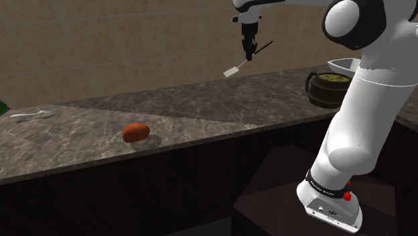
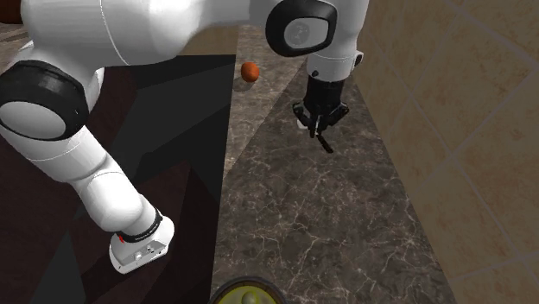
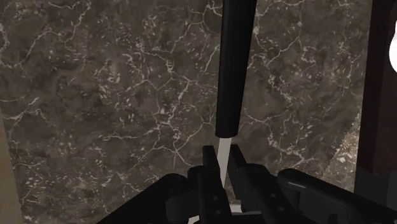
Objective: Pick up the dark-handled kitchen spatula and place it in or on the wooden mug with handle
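Spatula point(image 1: 232, 70) hangs in the air above the dark marbled worktop point(image 1: 201, 107), clamped in the tool point(image 1: 249, 53). On my wrist feed the two black fingers point(image 3: 207, 181) are drawn in close on its thin pale neck, just short of where the black handle point(image 3: 232, 70) begins. The handle runs straight away from the tool over the veined stone.

From the shoulder view the spatula sits tilted: the whitish blade points down toward that view's left and the dark handle slants up toward its right (the tool grips it about midway). The tool points downward, high in front of the tiled wall point(image 1: 100, 47).

The wooden mug point(image 1: 321, 90) is dark brown, with a handle on its side and something greenish inside. It stands on the worktop toward the shoulder view's right, partly behind the white arm point(image 1: 365, 100) and well apart from the spatula.

Toward that view's left lie a rounded orange-brown thing point(image 1: 136, 132) and, nearer the edge, a small white object point(image 1: 30, 116). In the second exterior view I see the dark handle poking out below the tool point(image 2: 318, 129).
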Robot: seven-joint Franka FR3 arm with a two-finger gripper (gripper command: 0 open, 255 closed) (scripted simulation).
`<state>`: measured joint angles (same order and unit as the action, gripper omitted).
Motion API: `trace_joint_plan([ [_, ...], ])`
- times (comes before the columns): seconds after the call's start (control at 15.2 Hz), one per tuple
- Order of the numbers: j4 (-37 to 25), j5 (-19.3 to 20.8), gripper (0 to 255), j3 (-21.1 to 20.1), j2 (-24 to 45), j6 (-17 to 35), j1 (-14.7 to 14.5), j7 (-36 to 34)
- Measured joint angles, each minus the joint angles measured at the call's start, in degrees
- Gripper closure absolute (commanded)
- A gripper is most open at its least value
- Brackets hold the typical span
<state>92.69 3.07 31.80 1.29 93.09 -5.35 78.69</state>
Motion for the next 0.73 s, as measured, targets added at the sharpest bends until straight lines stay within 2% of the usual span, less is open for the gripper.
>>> trace_joint_plan([
  [0.33,6.7,3.9,255,1.8,-7.1,1.0,1.9,3.2],
  [0.73,11.9,7.9,255,4.2,-13.5,1.3,4.7,7.6],
])
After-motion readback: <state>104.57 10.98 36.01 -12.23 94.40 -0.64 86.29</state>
